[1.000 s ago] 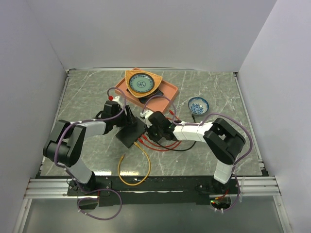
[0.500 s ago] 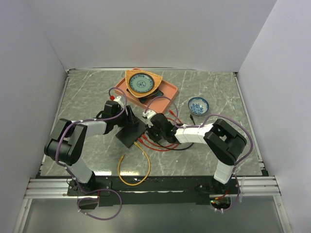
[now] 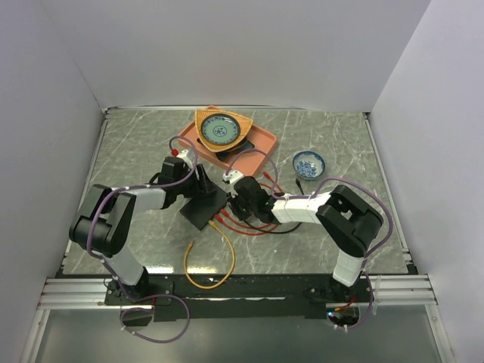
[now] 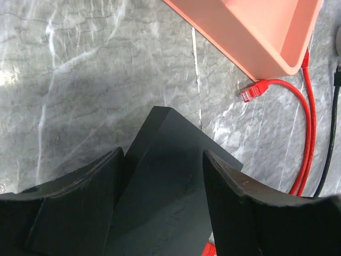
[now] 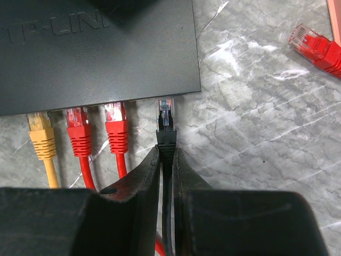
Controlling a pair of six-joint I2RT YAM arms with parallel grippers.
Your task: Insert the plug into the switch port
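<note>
R gripper [image 5: 166, 165] pinching black plug [image 5: 165, 121] right at the switch [image 5: 96, 50] edge.
Plug tip touches the box's long edge at the switch port [image 5: 166, 99], beside two red plugs [image 5: 98, 125] and a yellow plug [image 5: 40, 130] already seated. L gripper [image 4: 160, 176] spread wide, one finger at the switch's side, the other over its top. Loose red plug [image 4: 253, 90] lies on the marble table [image 3: 136, 151] just beside the orange tray [image 4: 250, 37].

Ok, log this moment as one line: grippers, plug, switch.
left gripper: one finger at switch's side, one over its top | right gripper: shut on black plug | plug tip at switch edge, not seated | yellow plug and two red plugs in ports
</note>
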